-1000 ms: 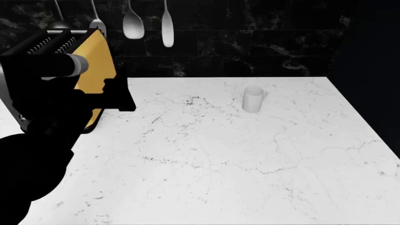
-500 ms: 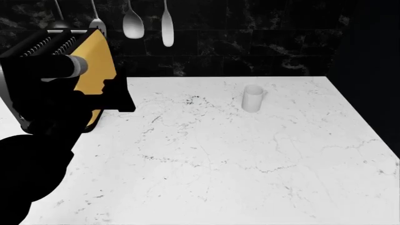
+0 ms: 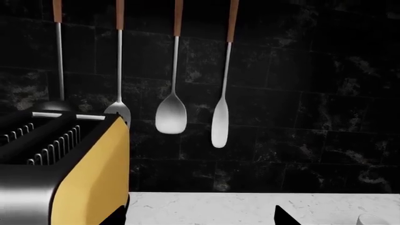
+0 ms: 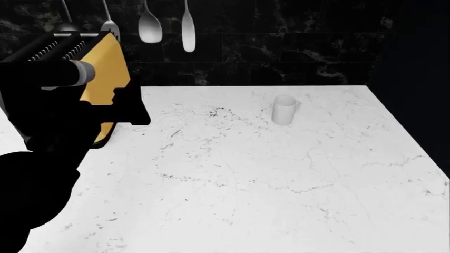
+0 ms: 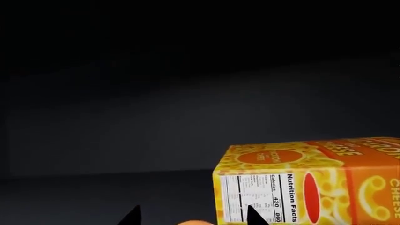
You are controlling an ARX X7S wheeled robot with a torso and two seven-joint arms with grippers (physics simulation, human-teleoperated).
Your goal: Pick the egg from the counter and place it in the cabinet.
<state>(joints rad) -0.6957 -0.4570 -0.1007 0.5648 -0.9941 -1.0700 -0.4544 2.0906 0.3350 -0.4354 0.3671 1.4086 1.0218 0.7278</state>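
Note:
The orange-brown egg [image 5: 196, 222] shows only as a rounded top at the edge of the right wrist view, between my right gripper's [image 5: 192, 216] two dark fingertips, which stand close on either side of it. The gripper is inside a dark cabinet [image 5: 93, 140], next to a yellow-orange macaroni box [image 5: 312, 183]. The right gripper is out of the head view. My left gripper [image 3: 200, 220] is open and empty above the white marble counter [image 4: 281, 184], beside the toaster; in the head view it is the black shape [image 4: 132, 108].
A yellow-sided toaster [image 4: 105, 74] stands at the counter's back left, also in the left wrist view [image 3: 69, 178]. A white cup [image 4: 283, 110] stands mid-back. Spoons and spatulas [image 3: 170, 112] hang on the black tiled wall. The counter ends at the right.
The head view has shifted very slightly; the left arm stays in about the same place by the toaster. Nothing else on the counter has moved.

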